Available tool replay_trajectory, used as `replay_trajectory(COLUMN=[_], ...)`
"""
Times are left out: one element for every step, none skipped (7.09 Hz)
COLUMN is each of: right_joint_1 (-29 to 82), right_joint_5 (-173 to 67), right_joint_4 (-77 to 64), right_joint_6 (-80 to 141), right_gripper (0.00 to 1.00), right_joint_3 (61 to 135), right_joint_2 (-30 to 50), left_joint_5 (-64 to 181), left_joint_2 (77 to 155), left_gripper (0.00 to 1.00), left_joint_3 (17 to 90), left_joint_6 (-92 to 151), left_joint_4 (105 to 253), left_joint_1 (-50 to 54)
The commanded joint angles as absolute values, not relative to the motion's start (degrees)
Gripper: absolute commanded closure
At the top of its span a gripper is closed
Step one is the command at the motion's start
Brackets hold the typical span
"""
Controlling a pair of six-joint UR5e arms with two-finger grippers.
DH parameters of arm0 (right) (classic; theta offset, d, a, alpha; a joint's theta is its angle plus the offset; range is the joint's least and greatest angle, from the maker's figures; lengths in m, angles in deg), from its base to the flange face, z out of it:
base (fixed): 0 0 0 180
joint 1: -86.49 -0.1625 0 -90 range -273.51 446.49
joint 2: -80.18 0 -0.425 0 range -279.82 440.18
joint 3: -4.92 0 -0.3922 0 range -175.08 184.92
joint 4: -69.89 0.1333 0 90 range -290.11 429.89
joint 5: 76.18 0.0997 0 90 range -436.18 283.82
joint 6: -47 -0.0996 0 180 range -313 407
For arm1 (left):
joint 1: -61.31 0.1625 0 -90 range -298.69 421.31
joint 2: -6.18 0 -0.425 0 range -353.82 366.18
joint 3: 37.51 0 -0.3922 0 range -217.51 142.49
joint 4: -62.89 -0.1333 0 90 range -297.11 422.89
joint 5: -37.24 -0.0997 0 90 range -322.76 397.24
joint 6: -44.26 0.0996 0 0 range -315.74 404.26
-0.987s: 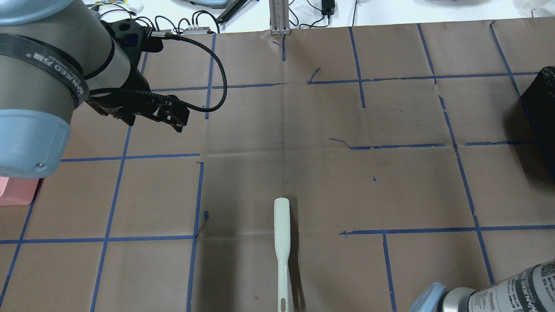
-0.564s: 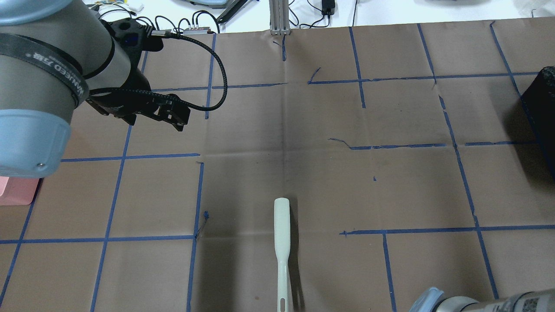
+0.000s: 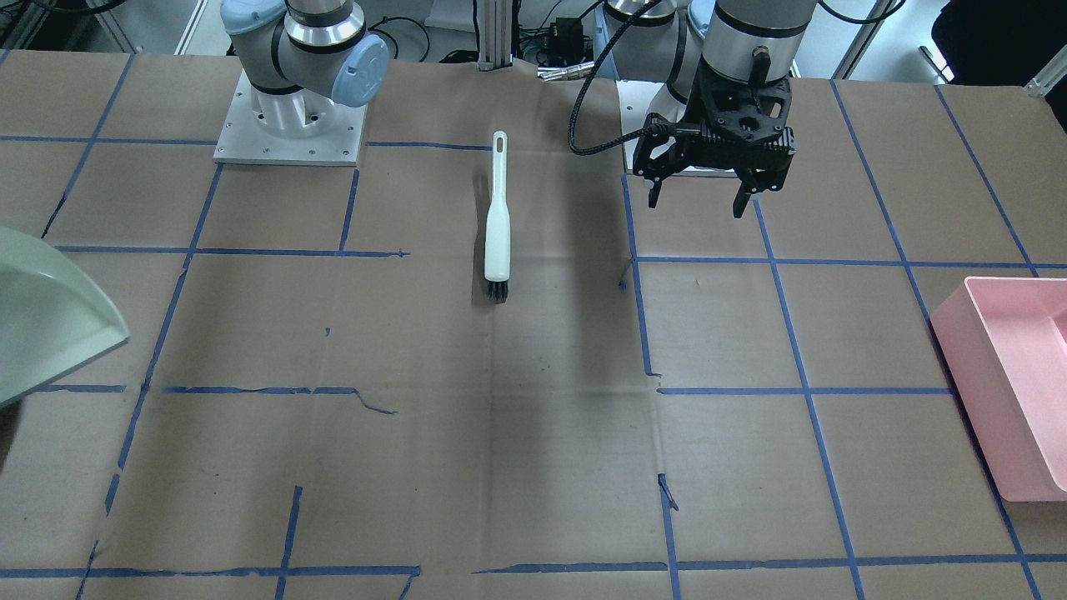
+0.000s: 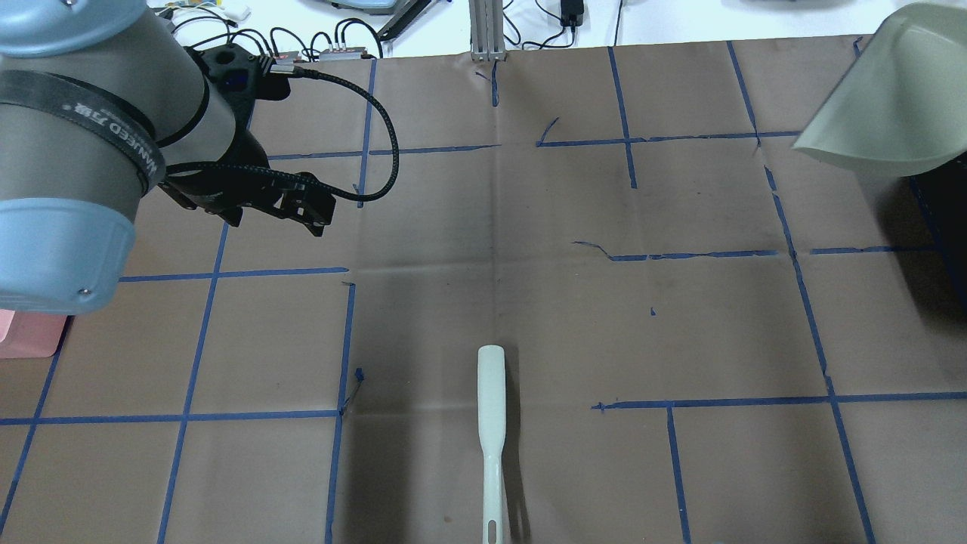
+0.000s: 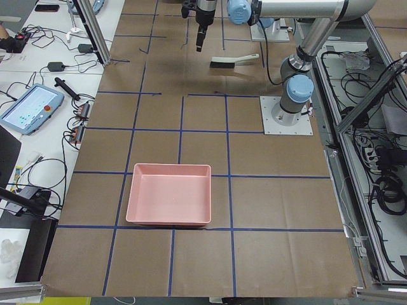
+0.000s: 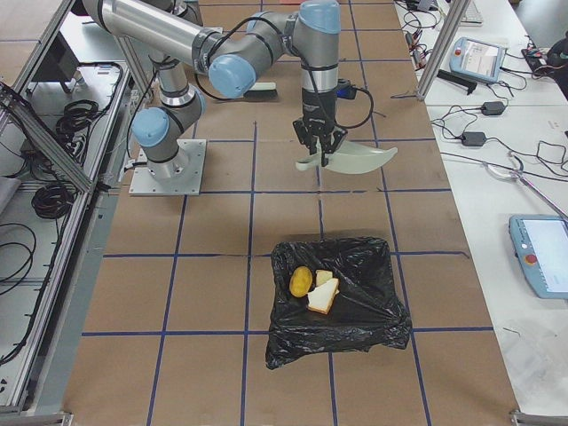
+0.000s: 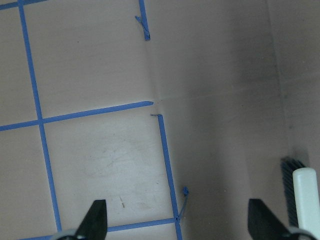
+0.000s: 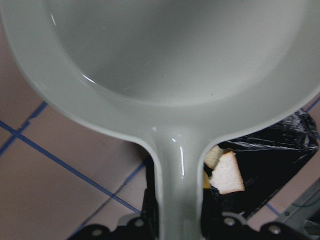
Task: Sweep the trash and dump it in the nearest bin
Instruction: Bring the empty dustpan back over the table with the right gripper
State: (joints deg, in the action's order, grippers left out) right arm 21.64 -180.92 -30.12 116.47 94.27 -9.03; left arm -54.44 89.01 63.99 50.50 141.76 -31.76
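The trash lies inside the black bin bag [image 6: 355, 311]: a yellow potato-like piece [image 6: 301, 280] and white bread pieces [image 6: 323, 295]; bread also shows in the right wrist view [image 8: 227, 174]. My right gripper [image 6: 321, 158] is shut on the handle of a pale green dustpan [image 8: 177, 165], held in the air beside the bin, its pan empty [image 4: 884, 98]. My left gripper [image 3: 696, 200] is open and empty, hovering over the table [image 7: 177, 225]. A white brush with black bristles [image 3: 497, 217] lies flat mid-table [image 4: 491, 423].
A pink tray [image 5: 168, 203] sits at the table's left end [image 3: 1009, 375]. The table is brown paper with blue tape lines. Cables and an aluminium post [image 4: 487, 30] line the far edge. The arms' bases [image 3: 288, 117] stand at the near edge.
The dustpan has come into the overhead view at the top right, over the black bin. The right forearm has left the bottom right corner. The left gripper has barely moved.
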Motion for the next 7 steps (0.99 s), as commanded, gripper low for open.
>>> replay_trajectory(right_joint_1=[10.7, 6.21, 2.16, -1.97, -6.8, -11.02, -14.37], right_joint_5=[-177.81, -174.74, -172.18, -170.5, -169.44, -168.65, -167.34], right_joint_4=[-23.47, -21.27, -19.77, -19.58, -20.28, -20.72, -20.72], right_joint_6=[95.26, 85.34, 77.93, 70.02, 61.5, 54.46, 48.04], right_gripper=[0.98, 0.98, 0.98, 0.98, 0.98, 0.98, 0.98], right_joint_3=[94.13, 94.13, 94.22, 94.05, 93.61, 92.47, 89.16], right_joint_2=[-9.03, -8.42, -7.89, -6.58, -4.66, -1.94, 1.48], left_joint_5=[-54.52, -54.78, -54.52, -54.52, -54.69, -54.35, -54.52], left_joint_2=[89.33, 89.33, 89.5, 89.68, 89.59, 89.59, 89.33], left_gripper=[0.01, 0.01, 0.01, 0.01, 0.01, 0.01, 0.01], left_joint_3=[64.1, 64.18, 64.18, 64.18, 64.18, 64.18, 64.18], left_joint_6=[50.59, 50.94, 50.94, 50.94, 51.03, 51.03, 51.12], left_joint_4=[141.72, 141.72, 141.72, 141.72, 141.72, 141.72, 141.72], left_joint_1=[-31.76, -31.76, -31.76, -31.76, -31.76, -31.76, -31.76])
